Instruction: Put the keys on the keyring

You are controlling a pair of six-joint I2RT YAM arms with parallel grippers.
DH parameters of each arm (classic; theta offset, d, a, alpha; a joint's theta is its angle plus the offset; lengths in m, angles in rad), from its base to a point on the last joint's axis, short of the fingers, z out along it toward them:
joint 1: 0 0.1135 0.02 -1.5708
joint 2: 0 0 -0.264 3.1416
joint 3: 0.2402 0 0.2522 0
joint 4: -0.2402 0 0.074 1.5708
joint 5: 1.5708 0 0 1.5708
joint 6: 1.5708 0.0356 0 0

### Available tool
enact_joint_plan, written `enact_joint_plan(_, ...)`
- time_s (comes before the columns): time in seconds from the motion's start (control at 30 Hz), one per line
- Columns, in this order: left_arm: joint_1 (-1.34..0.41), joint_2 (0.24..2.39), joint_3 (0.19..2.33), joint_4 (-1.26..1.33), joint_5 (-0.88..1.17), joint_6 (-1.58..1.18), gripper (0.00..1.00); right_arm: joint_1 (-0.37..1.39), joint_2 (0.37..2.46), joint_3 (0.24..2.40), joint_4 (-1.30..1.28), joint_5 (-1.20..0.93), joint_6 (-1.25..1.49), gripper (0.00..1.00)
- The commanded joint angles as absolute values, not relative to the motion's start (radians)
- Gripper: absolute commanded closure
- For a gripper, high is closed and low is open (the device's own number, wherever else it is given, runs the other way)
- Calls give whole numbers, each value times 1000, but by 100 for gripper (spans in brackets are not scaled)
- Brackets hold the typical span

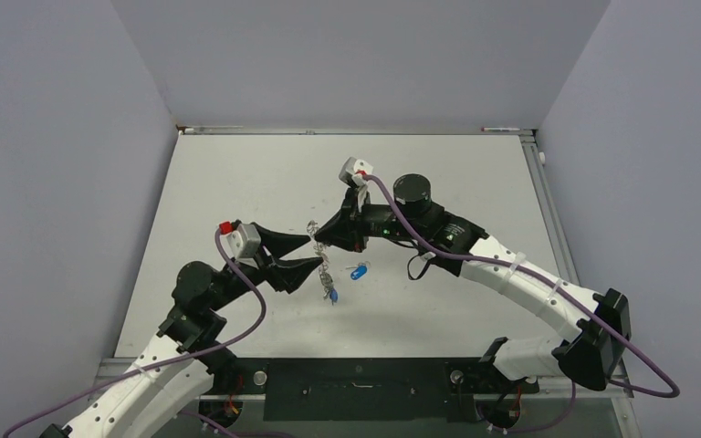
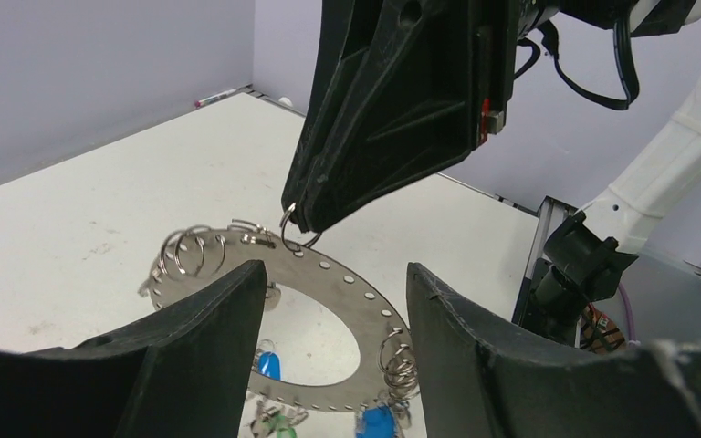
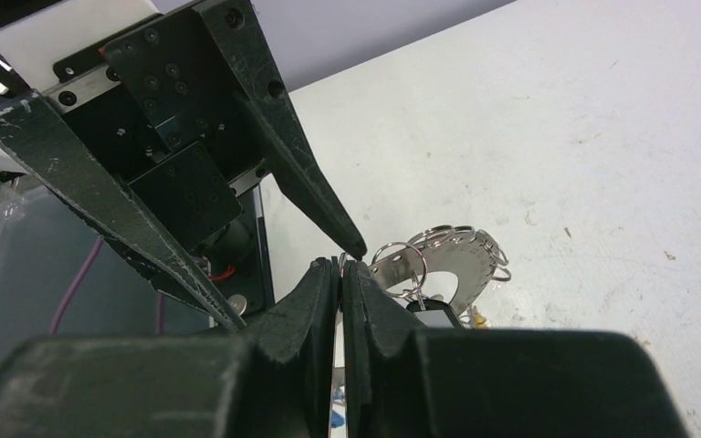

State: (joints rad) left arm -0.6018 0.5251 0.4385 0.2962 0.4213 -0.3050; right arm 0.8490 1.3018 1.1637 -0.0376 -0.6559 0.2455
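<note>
The right gripper (image 3: 340, 266) is pinched shut on a small wire ring on the large flat grey metal keyring (image 2: 351, 292) rim — left gripper (image 2: 335, 272) spread apart, straddling it

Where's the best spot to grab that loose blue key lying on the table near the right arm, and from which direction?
Take the blue key by its plastic head, coming straight down from above. It lies flat on the table, apart from the keyring, so only its top is open, and the head is probably its bulkiest part.
</note>
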Motion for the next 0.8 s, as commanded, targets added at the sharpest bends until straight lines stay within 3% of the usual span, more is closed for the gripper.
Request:
enact_joint_plan(0.0, -609, 543, 498, 347, 400, -314, 45, 888, 1312, 1254, -65, -537, 234, 95)
enact_joint_plan(0.23, -612, 571, 518, 295, 372, -261, 45, 905, 1346, 1329, -169, -436, 257, 95)
enact_joint_plan(0.57, -614, 574, 554, 172, 355, -101, 71, 914, 1372, 1383, -251, -393, 294, 95)
enact_joint_plan(0.63, -615, 569, 559, 160, 350, -86, 68, 916, 1383, 1398, -272, -378, 306, 95)
enact_joint_plan(0.77, -615, 558, 569, 155, 358, -78, 46, 916, 1420, 1443, -338, -339, 326, 95)
